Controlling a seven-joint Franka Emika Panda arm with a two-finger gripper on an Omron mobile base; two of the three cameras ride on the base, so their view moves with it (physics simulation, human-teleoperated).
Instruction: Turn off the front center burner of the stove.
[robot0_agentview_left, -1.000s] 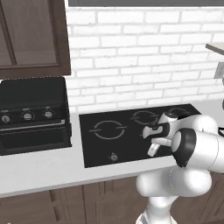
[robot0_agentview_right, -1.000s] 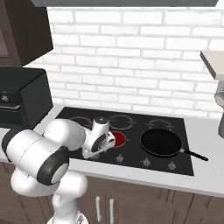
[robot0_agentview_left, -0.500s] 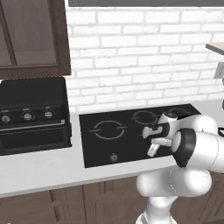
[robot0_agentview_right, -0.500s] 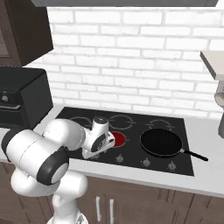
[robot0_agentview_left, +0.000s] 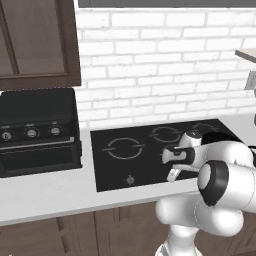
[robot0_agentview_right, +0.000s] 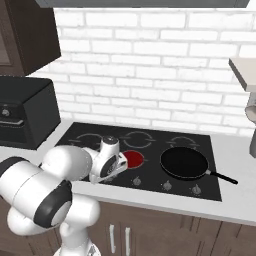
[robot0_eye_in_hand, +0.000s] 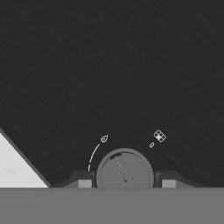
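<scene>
Two dark fingertips (robot0_eye_in_hand: 85, 181) of your end effector (robot0_eye_in_hand: 125, 183) stood at either side of a round grey knob (robot0_eye_in_hand: 124, 170) in the hand view, closed onto it, with the knob's pointer line running up and to the left from its centre. Around the knob the stove (robot0_agentview_right: 85, 138) showed as glossy black glass, with a thin white arc and small white marks printed beside the dial. At the lower left of that view a pale wedge of the surface (robot0_eye_in_hand: 12, 168) met the glass edge.

From the right base view, your arm had its hand low over the front edge of the cooktop, and the front center burner (robot0_agentview_right: 133, 159) lay just beyond the hand as a solid red disc, lit. To its right sat a black frying pan (robot0_agentview_right: 184, 163) with its handle pointing right. A row of small grey knobs (robot0_agentview_right: 167, 186) ran along the front edge. A black countertop oven (robot0_agentview_left: 39, 130) stood on the surface left of the stove.
</scene>
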